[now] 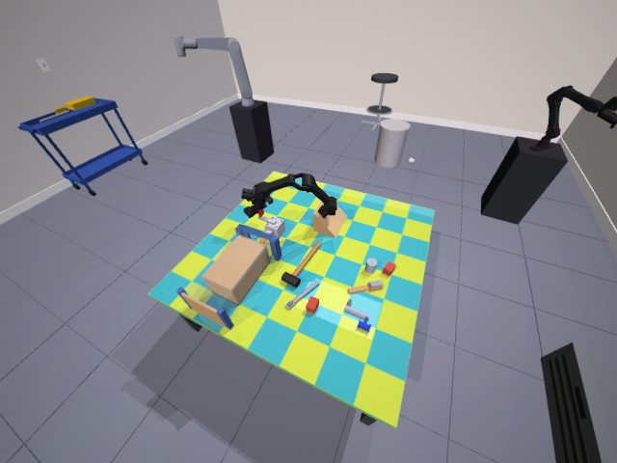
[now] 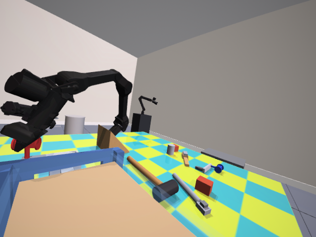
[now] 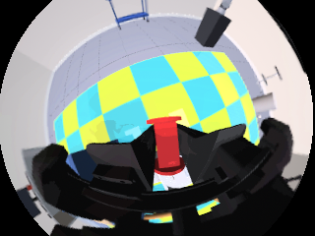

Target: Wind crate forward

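My gripper (image 1: 259,211) (image 2: 21,147) (image 3: 163,126) is shut on the red grip (image 2: 38,143) (image 3: 167,147) of the winch handle. The handle's grey crank arm (image 1: 269,219) (image 2: 58,153) reaches over the grey winch (image 1: 275,229), on top of which it appears seated; the key and hole are hidden. The tan crate (image 1: 238,263) (image 2: 84,201) looks flat inside the clear-panelled cubby. Its front is close behind the blue steel frame (image 1: 275,247) (image 2: 76,160); a narrow gap seems to show, but I cannot tell for sure. A bit of orange strap shows between frame and winch.
A black-headed mallet (image 1: 290,279) (image 2: 166,189) lies beside the cubby. A grey bar tool (image 1: 304,293) (image 2: 187,188), red blocks, a grey cylinder (image 1: 371,265) (image 2: 170,149) and several other tools lie farther right. A wooden wedge (image 1: 329,222) (image 2: 114,142) stands by the arm's base.
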Controlling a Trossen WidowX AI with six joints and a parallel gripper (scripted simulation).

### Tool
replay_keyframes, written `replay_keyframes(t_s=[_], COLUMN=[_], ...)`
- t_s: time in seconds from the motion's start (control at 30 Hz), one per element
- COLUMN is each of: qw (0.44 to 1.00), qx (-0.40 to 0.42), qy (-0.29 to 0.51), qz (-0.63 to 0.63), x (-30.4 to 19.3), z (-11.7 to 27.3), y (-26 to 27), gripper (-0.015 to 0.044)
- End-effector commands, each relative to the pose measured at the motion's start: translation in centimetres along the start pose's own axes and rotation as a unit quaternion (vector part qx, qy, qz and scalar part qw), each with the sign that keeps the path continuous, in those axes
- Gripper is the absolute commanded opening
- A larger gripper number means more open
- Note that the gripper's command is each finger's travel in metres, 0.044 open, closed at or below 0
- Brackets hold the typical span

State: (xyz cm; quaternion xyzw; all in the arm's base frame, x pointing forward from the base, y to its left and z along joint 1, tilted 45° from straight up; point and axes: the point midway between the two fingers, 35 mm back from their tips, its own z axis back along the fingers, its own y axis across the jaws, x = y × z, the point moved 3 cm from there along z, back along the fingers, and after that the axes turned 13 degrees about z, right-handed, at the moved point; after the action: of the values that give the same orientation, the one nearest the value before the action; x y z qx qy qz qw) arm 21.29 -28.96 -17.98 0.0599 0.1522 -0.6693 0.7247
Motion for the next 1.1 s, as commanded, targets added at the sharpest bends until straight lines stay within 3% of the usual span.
replay_keyframes(t_s=[0.0, 1.07], qw=[1.0, 1.0], qx=[0.017, 0.019], qy=[0.009, 0.011], qz=[0.007, 0.008], x=[-0.7, -2.9], z=[0.5, 2.1], y=[1.9, 6.2], gripper=[0.0, 0.0])
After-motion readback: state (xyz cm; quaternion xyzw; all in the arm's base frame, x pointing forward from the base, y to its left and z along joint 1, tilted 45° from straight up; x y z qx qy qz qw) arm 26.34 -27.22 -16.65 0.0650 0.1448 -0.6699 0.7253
